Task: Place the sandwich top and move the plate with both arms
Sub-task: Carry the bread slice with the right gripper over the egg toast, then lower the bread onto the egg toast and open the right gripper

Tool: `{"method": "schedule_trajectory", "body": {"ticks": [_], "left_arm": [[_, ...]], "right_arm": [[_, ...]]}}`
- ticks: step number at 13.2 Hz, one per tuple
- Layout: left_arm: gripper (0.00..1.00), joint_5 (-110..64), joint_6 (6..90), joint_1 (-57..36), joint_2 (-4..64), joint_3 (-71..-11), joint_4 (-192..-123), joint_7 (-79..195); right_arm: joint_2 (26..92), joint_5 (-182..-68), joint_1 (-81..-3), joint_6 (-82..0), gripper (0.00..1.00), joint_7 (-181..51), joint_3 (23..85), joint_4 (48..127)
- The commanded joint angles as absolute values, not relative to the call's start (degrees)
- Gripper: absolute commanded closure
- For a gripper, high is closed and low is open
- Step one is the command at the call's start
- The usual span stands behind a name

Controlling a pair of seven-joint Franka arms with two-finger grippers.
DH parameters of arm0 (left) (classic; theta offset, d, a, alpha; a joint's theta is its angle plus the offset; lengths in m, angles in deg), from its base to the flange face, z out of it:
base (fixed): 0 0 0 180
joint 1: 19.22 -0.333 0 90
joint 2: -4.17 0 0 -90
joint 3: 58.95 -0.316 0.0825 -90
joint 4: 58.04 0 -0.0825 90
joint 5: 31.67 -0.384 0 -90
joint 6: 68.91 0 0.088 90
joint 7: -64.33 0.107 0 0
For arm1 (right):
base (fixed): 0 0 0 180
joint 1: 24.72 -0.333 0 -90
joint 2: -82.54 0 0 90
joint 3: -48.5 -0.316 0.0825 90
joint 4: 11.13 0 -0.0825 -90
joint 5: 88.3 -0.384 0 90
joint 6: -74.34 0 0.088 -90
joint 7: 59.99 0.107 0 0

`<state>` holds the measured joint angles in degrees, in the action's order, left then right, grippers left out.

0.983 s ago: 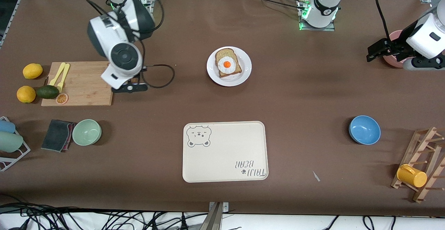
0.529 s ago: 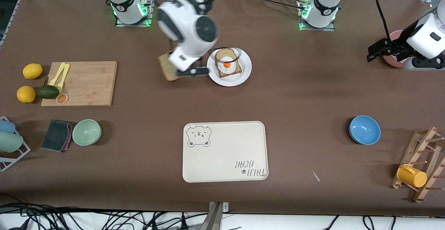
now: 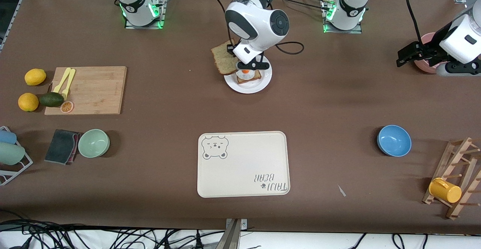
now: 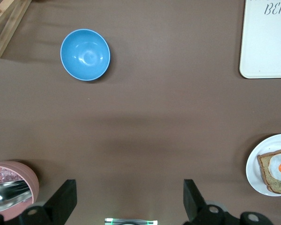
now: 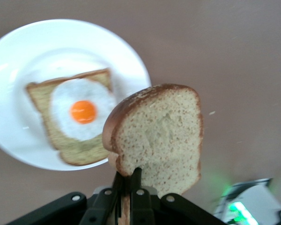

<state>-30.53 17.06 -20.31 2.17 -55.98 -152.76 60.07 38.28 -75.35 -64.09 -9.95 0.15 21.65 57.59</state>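
cream tray (image 3: 243, 164) with bear drawing, lettering "TAIJI BEAR" upside down in front view, "BEAR" partly in left wrist view

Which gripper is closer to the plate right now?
Right. The right gripper is over the plate, shut on the bread slice. The left gripper waits open at the left arm's end of the table, over the pink bowl.

Sandwich top (image 5: 159, 136): plain light-brown speckled slice, darker crust, bare. Held on edge in the shut right tool (image 5: 129, 187), up in the air over the plate's rim toward the right arm's end.

Plate (image 3: 263, 83): round, white, on the counter; carries the egg slice (image 5: 79, 119), lying flat.
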Motion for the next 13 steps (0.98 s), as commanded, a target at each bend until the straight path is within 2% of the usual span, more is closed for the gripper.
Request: {"method": "schedule_trajectory", "body": {"ticks": [1,6,13], "left_arm": [[0.0,-31.3,16.4,-20.3,1.4,-56.0,-153.0,61.1],[0.0,-31.3,16.0,-20.4,1.4,-56.0,-153.0,61.1],[0.0,-31.3,16.0,-20.4,1.4,-56.0,-153.0,61.1]], "right_arm": [[36.4,-79.3,-64.8,-13.7,1.0,4.3,22.3,54.0],[32.9,-79.5,-64.5,-20.4,1.0,4.5,23.9,53.3],[31.9,-80.6,-64.8,-20.7,1.0,7.0,23.9,53.6]]}}
